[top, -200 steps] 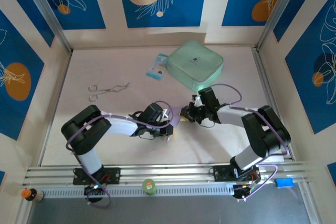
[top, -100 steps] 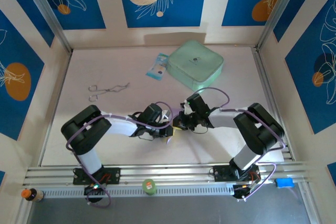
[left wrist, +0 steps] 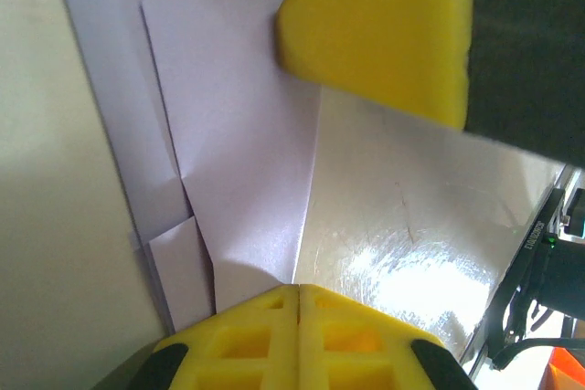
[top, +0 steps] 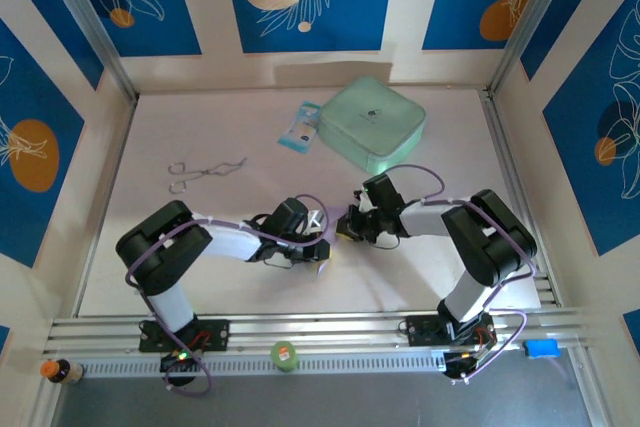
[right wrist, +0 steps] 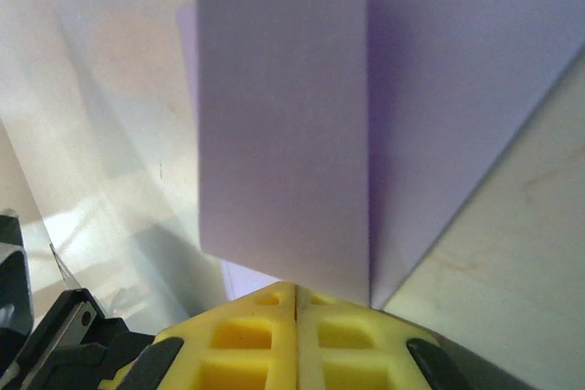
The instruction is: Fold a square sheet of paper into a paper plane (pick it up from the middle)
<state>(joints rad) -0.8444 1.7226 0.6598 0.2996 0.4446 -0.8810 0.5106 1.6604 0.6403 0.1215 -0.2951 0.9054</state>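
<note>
Two sets of fingers are meeting over the middle of the counter, and the square sheet of paper, already creased into overlapping panels, is sitting between them. The left fingers are pressing together with the lavender sheet caught at their seam. From there the paper is running away from them along a long fold line towards a yellow tip at the far edge, which is probably one of the right arm's. The right fingers are likewise closing flat on the sheet, with a folded panel standing up and away from their seam.

In the overhead view the two pairs are pointing at each other, almost touching, so the paper's long axis is lying along the line joining them. The left fingers are a little nearer the front edge than the right, and both pairs are at the sheet. Any coming crease is likely depending on one end staying pinned while the other is working across that axis.
</note>
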